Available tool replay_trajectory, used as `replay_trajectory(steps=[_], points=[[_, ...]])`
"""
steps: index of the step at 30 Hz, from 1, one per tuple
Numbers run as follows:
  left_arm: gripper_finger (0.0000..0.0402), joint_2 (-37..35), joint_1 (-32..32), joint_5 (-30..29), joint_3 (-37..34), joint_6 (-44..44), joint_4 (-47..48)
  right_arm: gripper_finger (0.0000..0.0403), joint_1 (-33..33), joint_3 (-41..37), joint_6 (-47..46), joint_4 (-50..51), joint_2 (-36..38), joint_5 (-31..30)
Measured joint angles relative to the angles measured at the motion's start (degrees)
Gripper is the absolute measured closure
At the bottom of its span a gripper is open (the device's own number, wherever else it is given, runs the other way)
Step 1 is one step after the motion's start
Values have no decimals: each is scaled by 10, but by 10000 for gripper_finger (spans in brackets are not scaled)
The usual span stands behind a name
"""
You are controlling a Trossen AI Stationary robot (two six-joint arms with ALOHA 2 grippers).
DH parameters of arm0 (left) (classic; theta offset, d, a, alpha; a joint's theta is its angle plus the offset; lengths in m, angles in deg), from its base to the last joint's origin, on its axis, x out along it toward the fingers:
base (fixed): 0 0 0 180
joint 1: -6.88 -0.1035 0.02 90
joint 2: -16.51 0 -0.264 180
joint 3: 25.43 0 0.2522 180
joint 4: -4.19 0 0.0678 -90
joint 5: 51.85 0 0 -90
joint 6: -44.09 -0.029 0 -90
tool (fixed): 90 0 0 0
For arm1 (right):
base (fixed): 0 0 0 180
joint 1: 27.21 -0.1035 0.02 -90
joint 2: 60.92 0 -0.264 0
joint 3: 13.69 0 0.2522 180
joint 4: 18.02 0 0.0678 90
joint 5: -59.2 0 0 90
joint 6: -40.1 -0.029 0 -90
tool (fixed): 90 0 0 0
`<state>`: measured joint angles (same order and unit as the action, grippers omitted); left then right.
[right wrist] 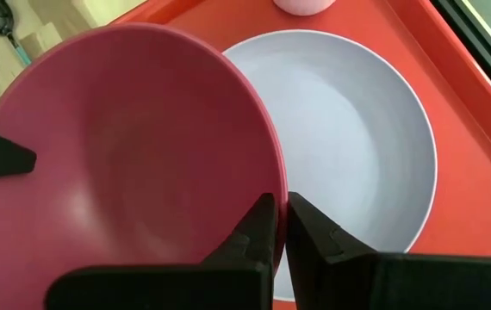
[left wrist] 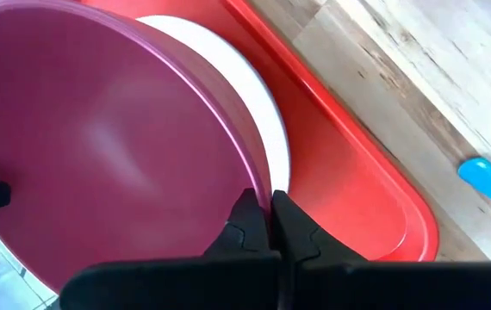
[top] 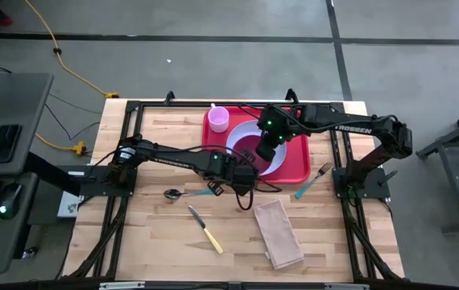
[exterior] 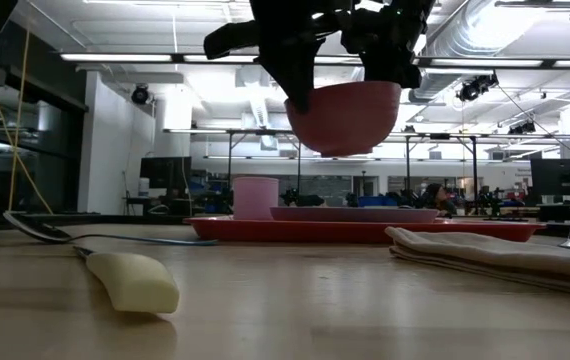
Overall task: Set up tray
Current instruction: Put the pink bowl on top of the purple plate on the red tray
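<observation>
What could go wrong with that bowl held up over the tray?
Both the left gripper and the right gripper pinch the pink bowl only by its thin rim, above the lavender plate on the red tray. If either arm pulls unevenly, the rim could slip and the bowl drop.

Lab/workshop: exposed ceiling ducts (exterior: 525,40), concrete floor (top: 213,20).

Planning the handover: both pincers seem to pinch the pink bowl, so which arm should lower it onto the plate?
Right. Its pincer grips the bowl rim directly above the plate on the tray; the left pincer stretches across from the far side.
</observation>
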<state>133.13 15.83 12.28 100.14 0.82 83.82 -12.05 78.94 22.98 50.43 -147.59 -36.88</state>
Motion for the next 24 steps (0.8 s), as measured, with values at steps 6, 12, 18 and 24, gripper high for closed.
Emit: replay_trajectory(steps=[6, 12, 18, 24], points=[[366, 0, 0, -22, 0, 0, -5, 402, 0, 0, -4, 1, 0, -4], [336, -1, 1, -41, 0, 0, -11, 402, 1, 0, -6, 10, 0, -11], [322, -1, 2, -42, 0, 0, -12, 402, 1, 0, -4, 21, -1, -16], [320, -1, 2, -63, 0, 4, -13, 402, 1, -1, -6, 38, -1, -28]])
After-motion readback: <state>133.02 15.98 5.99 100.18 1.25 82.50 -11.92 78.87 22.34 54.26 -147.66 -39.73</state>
